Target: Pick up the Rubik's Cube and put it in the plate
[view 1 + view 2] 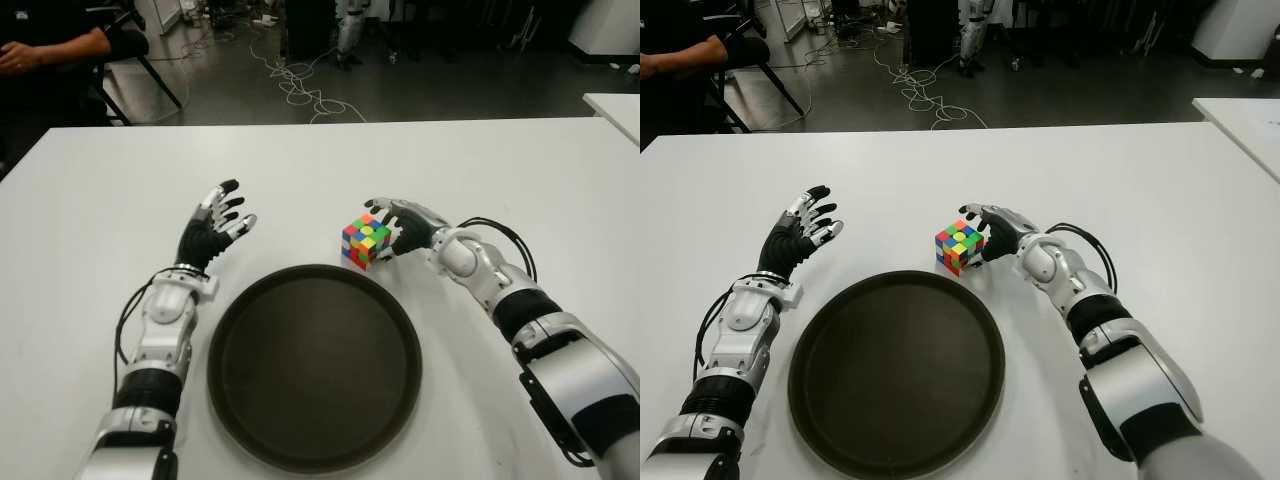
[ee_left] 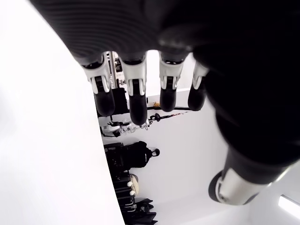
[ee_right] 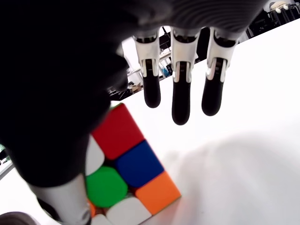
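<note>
At about 10 o'clock from the plate (image 1: 232, 400), the left hand (image 1: 212, 232) is hovering with its fingers spread and holding nothing. The plate is sitting bare on the white table (image 1: 90, 200). At its 1 o'clock, just beyond the rim, the Rubik's Cube (image 1: 365, 241) is standing on the table. The right hand (image 1: 402, 228) is reaching in beside it at 3 o'clock, fingers (image 3: 181, 101) extended and not clamping. Grasp, lift and placement are all remaining.

My two head eyes look down on the same white worktop (image 1: 480, 160); each wrist camera sits close behind my fingers (image 3: 180, 101).
</note>
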`<state>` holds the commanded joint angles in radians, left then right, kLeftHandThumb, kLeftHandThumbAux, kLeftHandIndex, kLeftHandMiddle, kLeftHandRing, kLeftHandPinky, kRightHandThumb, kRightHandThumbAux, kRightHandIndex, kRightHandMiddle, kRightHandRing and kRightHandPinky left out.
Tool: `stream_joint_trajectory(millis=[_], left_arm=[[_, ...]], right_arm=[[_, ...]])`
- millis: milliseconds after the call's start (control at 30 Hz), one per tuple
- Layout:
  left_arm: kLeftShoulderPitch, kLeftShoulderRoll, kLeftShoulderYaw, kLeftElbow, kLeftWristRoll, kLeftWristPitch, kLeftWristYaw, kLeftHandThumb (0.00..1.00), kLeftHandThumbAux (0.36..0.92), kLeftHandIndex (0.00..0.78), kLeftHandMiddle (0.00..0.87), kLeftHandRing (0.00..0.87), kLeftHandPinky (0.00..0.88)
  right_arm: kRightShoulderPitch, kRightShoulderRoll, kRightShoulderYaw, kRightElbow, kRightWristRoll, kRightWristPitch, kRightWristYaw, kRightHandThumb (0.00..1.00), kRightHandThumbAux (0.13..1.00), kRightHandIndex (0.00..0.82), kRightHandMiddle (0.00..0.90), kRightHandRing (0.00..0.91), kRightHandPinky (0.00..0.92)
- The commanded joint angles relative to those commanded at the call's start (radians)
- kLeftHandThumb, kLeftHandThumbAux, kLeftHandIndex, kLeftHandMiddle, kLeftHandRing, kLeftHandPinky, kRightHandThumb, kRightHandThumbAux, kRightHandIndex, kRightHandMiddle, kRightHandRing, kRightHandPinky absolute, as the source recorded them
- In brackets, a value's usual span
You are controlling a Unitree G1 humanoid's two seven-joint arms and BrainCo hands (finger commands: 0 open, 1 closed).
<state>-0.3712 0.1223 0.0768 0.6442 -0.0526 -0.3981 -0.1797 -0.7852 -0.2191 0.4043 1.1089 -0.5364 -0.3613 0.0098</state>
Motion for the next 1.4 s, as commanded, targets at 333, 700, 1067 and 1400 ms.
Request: stream_joint_trajectory(millis=[333, 700, 1067, 1400], left_arm=[[0.004, 0.004, -0.003, -0.012, 0.012, 0.015, 0.012, 0.149, 0.733, 0.064, 0.096, 0.101, 0.116], [0.003, 0.011, -0.005, -0.012, 0.009, 0.011, -0.008, 0.123, 0.74, 0.068, 0.102, 0.103, 0.112], [0.006, 0.003, 0.001, -0.009, -0.002, 0.004, -0.017, 0.122, 0.737, 0.067, 0.106, 0.103, 0.104], [0.015, -0.001, 0.0, -0.032, -0.004, 0.019, -0.011, 0.138, 0.743, 0.072, 0.104, 0.101, 0.098]], right_arm=[[0.004, 0.009, -0.012, 0.0, 0.014, 0.013, -0.008, 0.0, 0.811, 0.153, 0.254, 0.306, 0.393], [0.008, 0.02, -0.019, -0.011, 0.025, 0.039, -0.004, 0.0, 0.798, 0.14, 0.222, 0.27, 0.338], [0.038, 0.022, -0.018, -0.056, 0.026, 0.019, -0.023, 0.0, 0.798, 0.158, 0.258, 0.312, 0.401], [0.062, 0.016, -0.012, -0.099, 0.022, -0.003, -0.028, 0.0, 0.777, 0.171, 0.27, 0.324, 0.398]])
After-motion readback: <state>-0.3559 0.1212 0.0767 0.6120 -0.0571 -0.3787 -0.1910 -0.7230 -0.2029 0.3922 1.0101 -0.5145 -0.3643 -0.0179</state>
